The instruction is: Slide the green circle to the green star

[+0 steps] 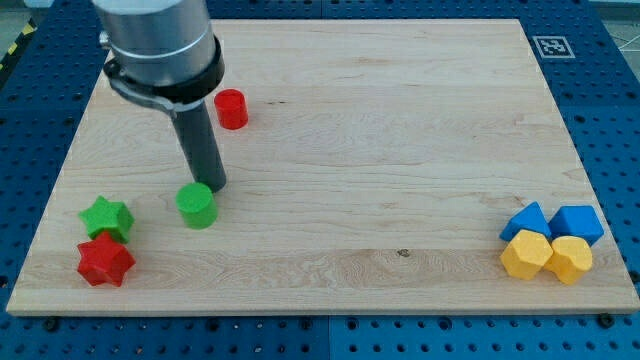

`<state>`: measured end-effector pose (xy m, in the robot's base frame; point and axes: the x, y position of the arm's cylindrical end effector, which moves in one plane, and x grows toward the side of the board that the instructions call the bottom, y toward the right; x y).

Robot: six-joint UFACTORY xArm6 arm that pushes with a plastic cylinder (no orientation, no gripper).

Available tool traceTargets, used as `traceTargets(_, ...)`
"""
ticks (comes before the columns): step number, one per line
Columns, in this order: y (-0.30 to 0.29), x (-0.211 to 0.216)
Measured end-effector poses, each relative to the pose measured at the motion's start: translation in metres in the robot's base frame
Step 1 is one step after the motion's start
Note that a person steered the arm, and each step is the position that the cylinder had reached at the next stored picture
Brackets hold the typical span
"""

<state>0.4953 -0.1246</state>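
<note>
Tip (214,188) of my rod touches the green circle (197,206) at its upper right edge; no pincer on this arm. That circle sits on the desk (400,150) near the green star (106,217), to its right, with a red star (105,261) below and a red cylinder (232,108) higher up

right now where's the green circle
The green circle sits in the board's lower left part, just to the view's right of the green star, apart from it. My tip is against its upper right edge.
</note>
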Motion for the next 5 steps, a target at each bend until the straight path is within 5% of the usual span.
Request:
traceTargets(2,0.029,0.025)
traceTargets(5,-0.015,0.038)
